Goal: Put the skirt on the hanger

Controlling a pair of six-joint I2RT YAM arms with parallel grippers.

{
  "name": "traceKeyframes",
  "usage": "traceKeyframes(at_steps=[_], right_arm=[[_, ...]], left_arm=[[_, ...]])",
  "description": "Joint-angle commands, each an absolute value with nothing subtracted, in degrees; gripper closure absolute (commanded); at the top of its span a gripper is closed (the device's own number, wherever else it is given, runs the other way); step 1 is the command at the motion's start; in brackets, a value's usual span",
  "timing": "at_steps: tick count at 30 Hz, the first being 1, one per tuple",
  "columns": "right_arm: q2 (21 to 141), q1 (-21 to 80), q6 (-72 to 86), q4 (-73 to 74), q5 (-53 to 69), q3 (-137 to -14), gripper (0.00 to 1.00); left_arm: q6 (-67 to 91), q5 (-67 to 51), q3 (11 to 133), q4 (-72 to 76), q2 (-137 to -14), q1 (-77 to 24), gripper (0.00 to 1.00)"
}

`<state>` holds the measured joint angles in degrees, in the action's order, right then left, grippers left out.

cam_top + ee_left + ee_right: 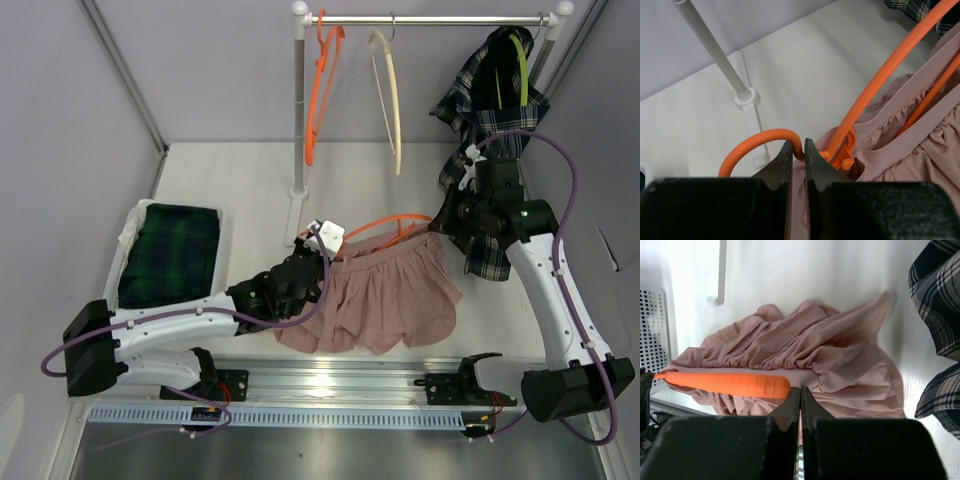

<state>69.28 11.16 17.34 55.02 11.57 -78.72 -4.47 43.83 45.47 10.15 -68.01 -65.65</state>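
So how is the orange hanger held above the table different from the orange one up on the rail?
The held hanger is up above the table; the rail hanger dangles from the rail. The held hanger's hook is pinched in the left tool, while the rail hanger is untouched. The held hanger runs along the pink skirt at its waistband; the rail hanger is bare. Both are orange.

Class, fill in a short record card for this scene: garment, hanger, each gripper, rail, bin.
garment: pink skirt, held up by its waistband
hanger: orange hanger, held across the skirt's waistband
left gripper: shut on the hanger's hook
right gripper: shut on the skirt's waistband
rail: clothes rail carrying a plaid garment
bin: white bin holding dark green plaid fabric
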Motion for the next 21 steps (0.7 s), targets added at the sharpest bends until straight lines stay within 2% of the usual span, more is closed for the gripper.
traceKeyframes(at_steps=[1, 21], right_arm=[[69.52, 10.11, 15.29, 54.14, 8.61, -83.58, 1.0], [72.95, 10.11, 12.48, 58.27, 4.48, -91.93, 1.0]], left_arm=[[-8.88, 47.63, 45.97, 2.29, -69.52, -65.74, 1.0], [-15.9, 52.81, 46.58, 0.44, -69.69, -68.46, 1.0]])
